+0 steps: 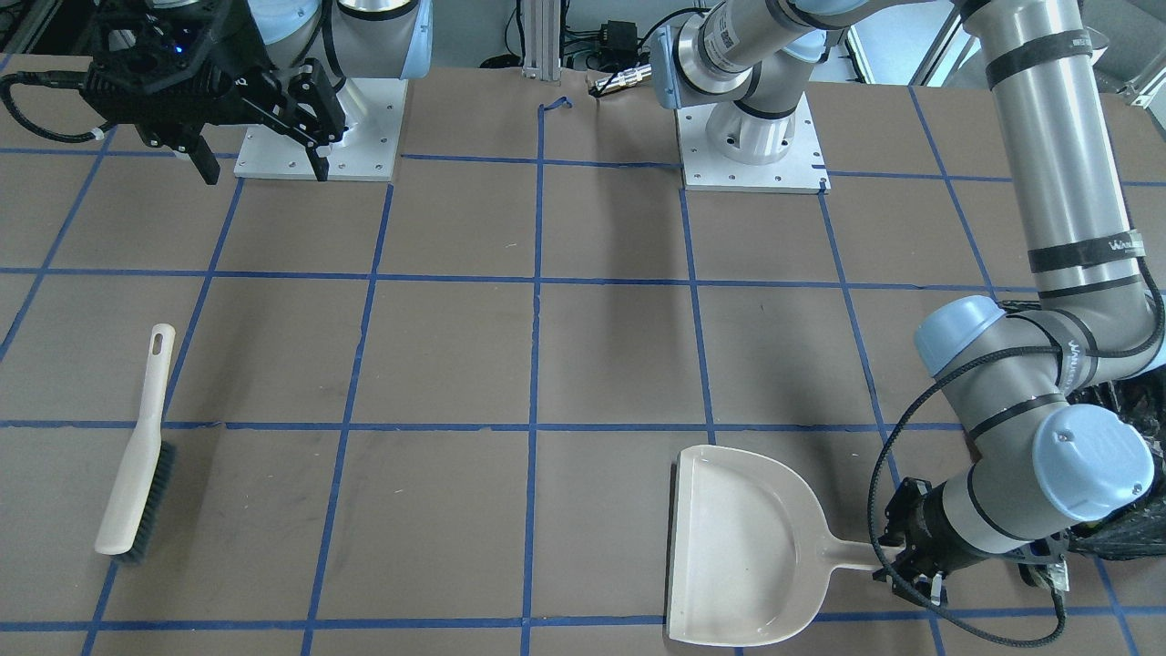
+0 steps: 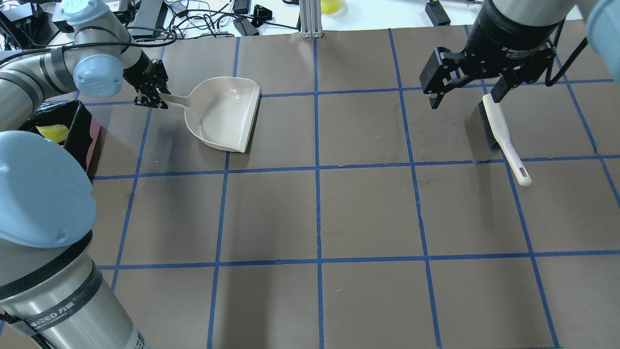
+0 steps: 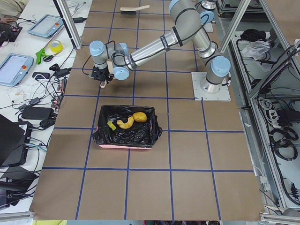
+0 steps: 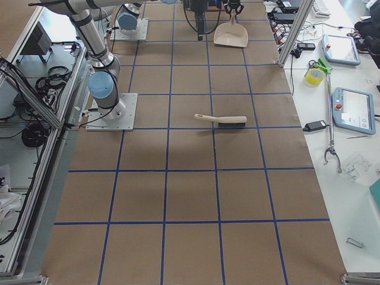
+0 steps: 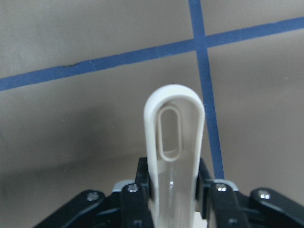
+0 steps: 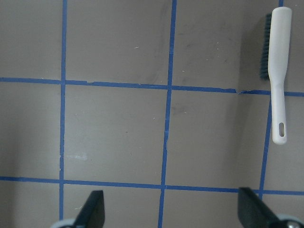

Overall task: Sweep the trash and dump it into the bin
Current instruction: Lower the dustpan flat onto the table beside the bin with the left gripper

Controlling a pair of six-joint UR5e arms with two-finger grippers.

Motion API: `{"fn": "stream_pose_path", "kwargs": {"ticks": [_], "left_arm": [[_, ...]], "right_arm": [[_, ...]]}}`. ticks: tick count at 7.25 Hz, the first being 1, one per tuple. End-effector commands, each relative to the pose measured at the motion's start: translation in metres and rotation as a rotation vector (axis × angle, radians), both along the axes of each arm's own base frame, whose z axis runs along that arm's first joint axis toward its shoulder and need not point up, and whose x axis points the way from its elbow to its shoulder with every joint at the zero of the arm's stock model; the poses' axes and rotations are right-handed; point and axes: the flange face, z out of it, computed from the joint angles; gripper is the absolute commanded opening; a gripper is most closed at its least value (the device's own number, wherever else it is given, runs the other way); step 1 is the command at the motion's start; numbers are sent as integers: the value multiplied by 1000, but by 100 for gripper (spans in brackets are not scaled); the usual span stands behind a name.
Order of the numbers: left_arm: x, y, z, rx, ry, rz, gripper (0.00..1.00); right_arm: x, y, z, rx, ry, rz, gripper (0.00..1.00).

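left gripper clamped on the handle of the dustpan, which is held just above the table near the bin; right gripper spread wide, holding nothing, above the table; all three trash pieces sit inside the bin

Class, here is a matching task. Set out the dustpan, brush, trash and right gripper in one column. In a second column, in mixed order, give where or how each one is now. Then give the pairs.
1. dustpan
2. brush
3. trash
4. right gripper

A. open, holding nothing
B. inside the bin
C. handle gripped by the left gripper
D. lying free on the table

Pairs: 1-C, 2-D, 3-B, 4-A
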Motion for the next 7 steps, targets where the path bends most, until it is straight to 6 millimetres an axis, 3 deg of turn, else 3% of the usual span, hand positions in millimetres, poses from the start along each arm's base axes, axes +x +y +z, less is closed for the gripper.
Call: {"fn": "stream_pose_path", "kwargs": {"ticks": [1,7], "left_arm": [[-2,7,-2,11,-2,-9,0],[3,9,2,19,-38,31,0]], "right_arm": [[0,0,0,0,0,0,100],[0,0,0,0,0,0,100]]}}
